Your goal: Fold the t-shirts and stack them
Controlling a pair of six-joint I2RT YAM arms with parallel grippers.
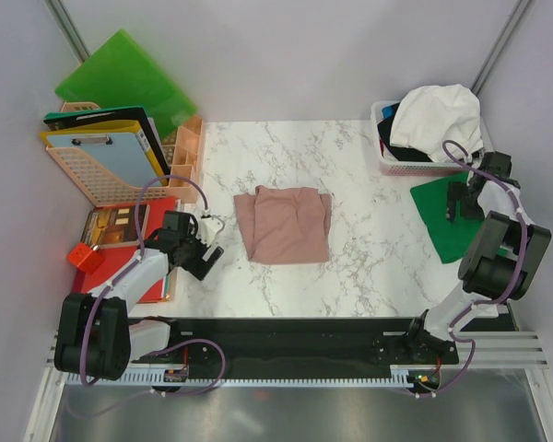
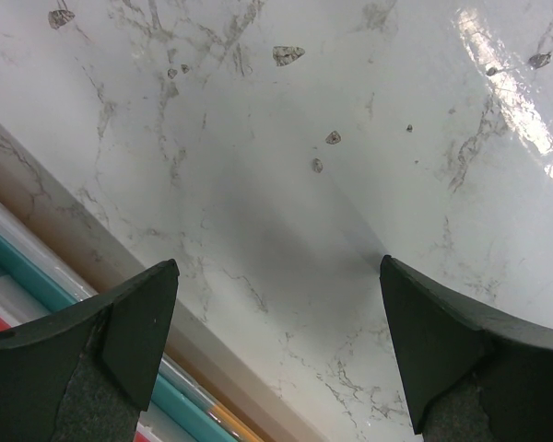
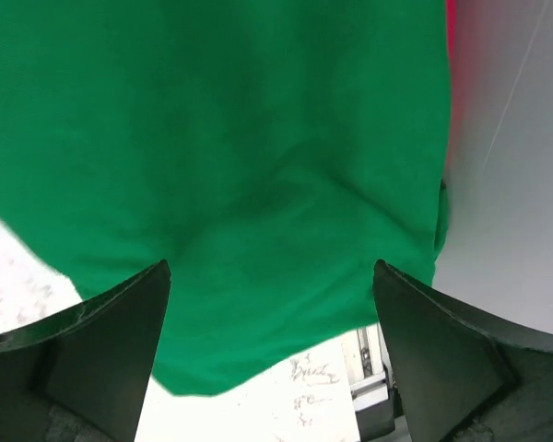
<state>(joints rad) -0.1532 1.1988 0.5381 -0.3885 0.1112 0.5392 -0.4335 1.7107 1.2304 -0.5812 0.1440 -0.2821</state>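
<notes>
Marble table (image 1: 369, 267) lies under my left gripper (image 2: 276, 304), its jaws spread over bare top. My right gripper (image 3: 272, 304) is spread above the green shirt (image 3: 240, 166). Pink shirt (image 1: 284, 224) lies roughly folded mid-table; white shirt (image 1: 438, 115) tops the far basket (image 1: 387, 168).

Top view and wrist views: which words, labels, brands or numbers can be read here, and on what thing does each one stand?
None can be read in any view.
On the brown cover at the table's left edge: pale marks, too small to read.
The pink shirt and the green shirt show no print.
</notes>
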